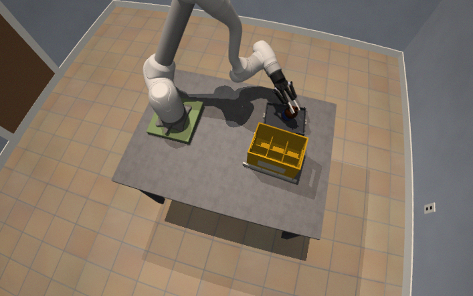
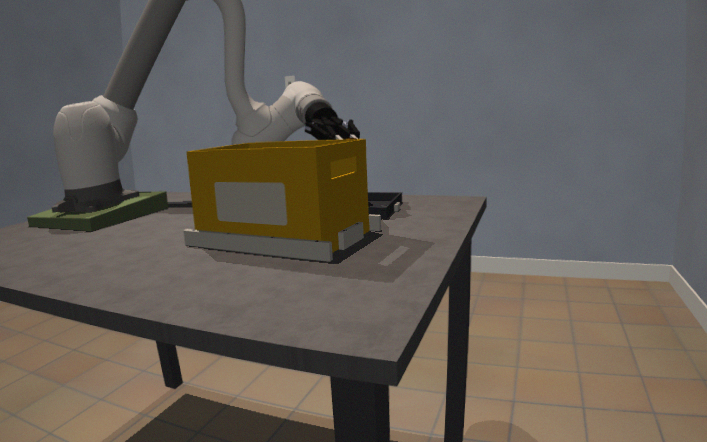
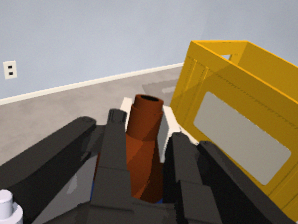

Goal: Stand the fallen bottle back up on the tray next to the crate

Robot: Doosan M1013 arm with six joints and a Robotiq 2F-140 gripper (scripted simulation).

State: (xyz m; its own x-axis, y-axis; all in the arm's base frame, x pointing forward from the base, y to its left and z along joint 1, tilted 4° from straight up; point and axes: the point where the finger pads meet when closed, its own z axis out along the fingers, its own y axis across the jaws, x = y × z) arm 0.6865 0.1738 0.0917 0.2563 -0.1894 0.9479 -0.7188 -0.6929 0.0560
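Gripping brown cylindrical bottle (image 3: pixel 143 149) | jaws clenched on it | dark flat tray (image 1: pixel 302 122) | boxy yellow crate (image 1: pixel 263 157)

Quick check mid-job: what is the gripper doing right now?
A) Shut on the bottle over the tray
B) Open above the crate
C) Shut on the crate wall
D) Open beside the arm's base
A: the wrist view shows the brown bottle clamped between the fingers of the gripper, which sits over the dark tray behind the yellow crate.
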